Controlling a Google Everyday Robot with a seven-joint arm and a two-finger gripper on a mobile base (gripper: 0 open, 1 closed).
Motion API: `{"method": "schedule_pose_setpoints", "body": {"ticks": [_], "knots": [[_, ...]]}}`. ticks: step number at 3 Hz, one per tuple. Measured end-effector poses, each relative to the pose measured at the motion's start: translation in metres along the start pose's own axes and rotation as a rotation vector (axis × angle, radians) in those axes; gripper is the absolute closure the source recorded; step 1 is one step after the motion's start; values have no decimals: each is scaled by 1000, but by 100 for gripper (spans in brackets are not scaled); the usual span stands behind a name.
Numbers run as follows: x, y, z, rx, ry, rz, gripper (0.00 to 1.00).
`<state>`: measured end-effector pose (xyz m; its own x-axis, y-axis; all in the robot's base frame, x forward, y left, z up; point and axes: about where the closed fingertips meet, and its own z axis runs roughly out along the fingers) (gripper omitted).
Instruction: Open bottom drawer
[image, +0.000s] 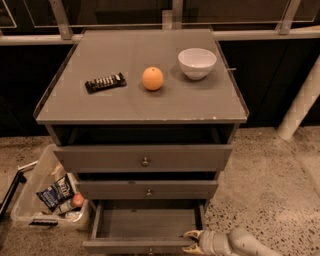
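Observation:
The grey cabinet (142, 105) has three drawers. The bottom drawer (145, 225) is pulled out, its empty inside showing, and its flat front (125, 246) runs along the frame's lower edge with a small knob (149, 251) just in view. My gripper (192, 240) is at the right end of that drawer front, low in the frame, with the arm coming in from the lower right. The middle drawer (148, 189) and the top drawer (143, 158) stand slightly out, each with a round knob.
On the cabinet top lie a dark snack bar (105, 82), an orange (152, 78) and a white bowl (197, 63). A clear plastic bin (47, 197) with packets stands on the speckled floor at the left. A white pole (300, 102) stands at the right.

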<state>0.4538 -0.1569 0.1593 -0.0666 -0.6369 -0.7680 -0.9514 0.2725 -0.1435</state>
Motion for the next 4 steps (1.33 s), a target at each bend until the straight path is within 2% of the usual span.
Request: {"method": "schedule_pose_setpoints", "body": {"ticks": [1,4], "knots": [[-3,0,-2,0,0,0,82],[-3,0,-2,0,0,0,12]]}}
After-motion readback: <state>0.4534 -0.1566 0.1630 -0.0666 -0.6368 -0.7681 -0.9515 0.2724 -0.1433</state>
